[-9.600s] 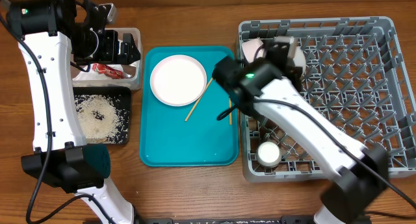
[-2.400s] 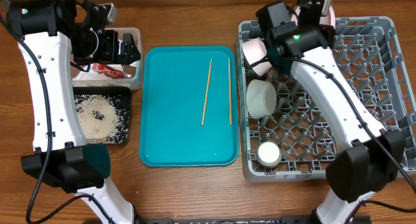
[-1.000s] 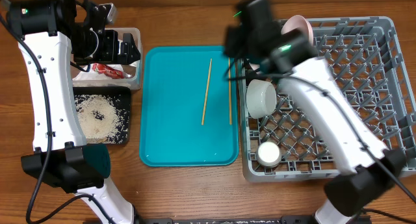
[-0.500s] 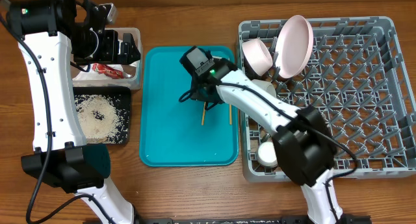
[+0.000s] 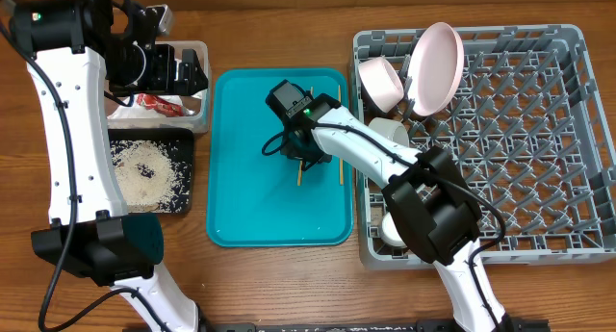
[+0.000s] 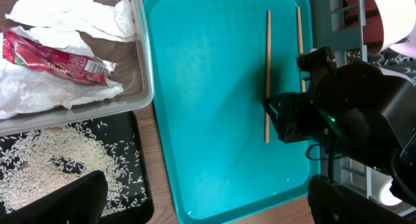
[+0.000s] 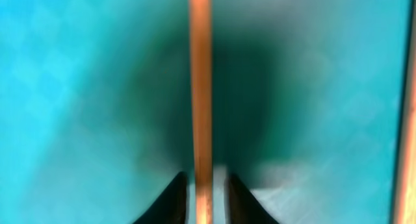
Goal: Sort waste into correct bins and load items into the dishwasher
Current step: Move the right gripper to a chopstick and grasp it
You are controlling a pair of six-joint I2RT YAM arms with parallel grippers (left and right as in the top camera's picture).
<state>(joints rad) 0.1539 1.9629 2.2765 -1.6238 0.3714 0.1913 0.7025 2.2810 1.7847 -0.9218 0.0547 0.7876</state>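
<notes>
Two wooden chopsticks lie on the teal tray (image 5: 250, 178), the left one (image 5: 299, 176) and the right one (image 5: 340, 175). My right gripper (image 5: 300, 157) is down on the tray, open, its tips (image 7: 203, 191) straddling the left chopstick (image 7: 200, 87) with a small gap on each side. The plate (image 5: 435, 55), a pink bowl (image 5: 380, 84), a pale bowl (image 5: 388, 132) and the cup (image 5: 395, 228) sit in the grey rack (image 5: 539, 130). My left gripper (image 5: 178, 74) hovers open over the clear tub (image 6: 146, 68), which holds the napkin (image 6: 71, 13) and red wrapper (image 6: 55, 55).
The black tray (image 5: 183, 202) in front of the tub holds scattered rice (image 6: 52, 152). The teal tray lies between the bins and the rack. The right arm stretches from the rack's front left corner across the tray. The second chopstick (image 7: 406, 120) runs along the right edge of the right wrist view.
The right arm left the plate standing in the rack, swung left over the tray and came down onto the left chopstick. The left arm has not moved.
</notes>
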